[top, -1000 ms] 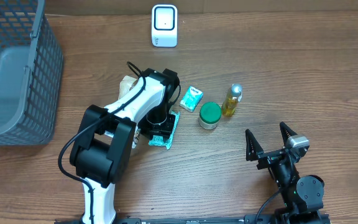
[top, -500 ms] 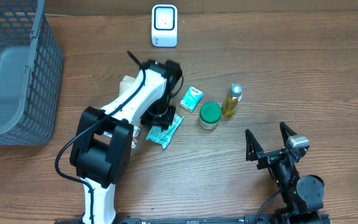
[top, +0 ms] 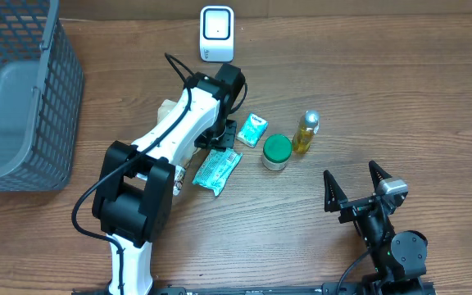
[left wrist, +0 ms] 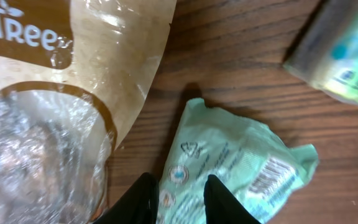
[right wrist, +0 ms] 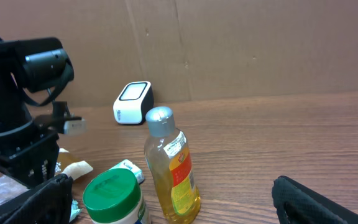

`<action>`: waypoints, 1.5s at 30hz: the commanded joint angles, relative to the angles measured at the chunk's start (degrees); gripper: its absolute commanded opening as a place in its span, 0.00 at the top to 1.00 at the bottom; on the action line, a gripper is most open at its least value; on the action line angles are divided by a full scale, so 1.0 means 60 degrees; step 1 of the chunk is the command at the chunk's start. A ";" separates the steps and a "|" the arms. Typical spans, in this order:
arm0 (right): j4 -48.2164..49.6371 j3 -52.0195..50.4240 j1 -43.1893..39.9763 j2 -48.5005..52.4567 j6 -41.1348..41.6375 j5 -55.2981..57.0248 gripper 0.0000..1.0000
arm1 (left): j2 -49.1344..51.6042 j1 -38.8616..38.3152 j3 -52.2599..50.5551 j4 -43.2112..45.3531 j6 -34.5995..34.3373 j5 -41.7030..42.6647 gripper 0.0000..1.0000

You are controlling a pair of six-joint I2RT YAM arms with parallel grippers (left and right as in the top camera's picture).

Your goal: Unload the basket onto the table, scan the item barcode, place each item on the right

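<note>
Near the middle of the table [top: 433,74], just below the white scanner [top: 217,34], I have the left gripper [top: 218,146] down over the mint-green packet [top: 217,170]. In the left wrist view the two black fingers [left wrist: 143,199] are drawn in close together over the packet's near edge, not gripping it. The packet lies crumpled on the wood, pointing away from the fingers, and a barcode [left wrist: 272,177] shows on its upward face toward the far end. Beside it on the left lies a brown-and-clear plastic bag [left wrist: 55,93], its edge just beside the packet's tip; whether the two touch I cannot tell. A teal box [top: 252,129] lies to the right of the gripper, with a green-lidded jar [top: 277,152] beyond it, and a yellow bottle [top: 306,133] stands upright just beside the jar. The grey mesh basket [top: 15,90] sits at the far left edge, well apart from all of it. The right gripper [top: 350,169] is held up at the near right of the table with its fingers spread wide — nothing is between them, and it looks toward the bottle and jar.
</note>
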 commanded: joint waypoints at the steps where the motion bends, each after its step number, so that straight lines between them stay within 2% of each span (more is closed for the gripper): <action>1: 0.0029 -0.0098 -0.0025 -0.0113 -0.0033 0.0087 0.00 | 0.0091 -0.0015 -0.0477 0.0339 -0.0335 -0.0186 0.73; 5: 0.0026 -0.0102 -0.0029 -0.0113 -0.0033 0.0087 0.00 | 0.0091 -0.0018 -0.0780 0.0503 -0.0466 0.0124 0.74; 11: 0.0026 -0.0098 -0.0025 -0.0113 -0.0033 0.0087 0.00 | 0.0091 -0.0025 -0.0787 0.0933 0.0259 0.2240 0.73; 14: 0.0026 -0.0098 -0.0029 -0.0113 -0.0033 0.0087 0.00 | 0.0091 -0.0025 -0.0787 0.0980 0.0463 0.2674 0.73; 23: 0.0026 -0.0098 -0.0029 -0.0113 -0.0033 0.0087 0.00 | 0.0087 0.0280 -0.0135 0.0918 0.0521 0.2000 0.91; 30: 0.0026 -0.0102 -0.0029 -0.0113 -0.0033 0.0087 0.00 | 0.0091 0.0623 -0.0058 0.0984 -0.0331 -0.0747 0.96; 32: 0.0026 -0.0098 -0.0029 -0.0113 -0.0033 0.0087 0.00 | 0.0091 0.0623 -0.0087 0.0958 -0.0328 -0.1064 0.96; 39: 0.0026 -0.0102 -0.0029 -0.0113 -0.0033 0.0087 0.00 | 0.0091 0.0554 -0.0663 0.1129 -0.0328 -0.0925 0.96; 45: 0.0026 -0.0098 -0.0029 -0.0113 -0.0033 0.0087 0.00 | 0.0091 0.0313 -0.1045 0.1362 -0.0200 -0.0168 0.95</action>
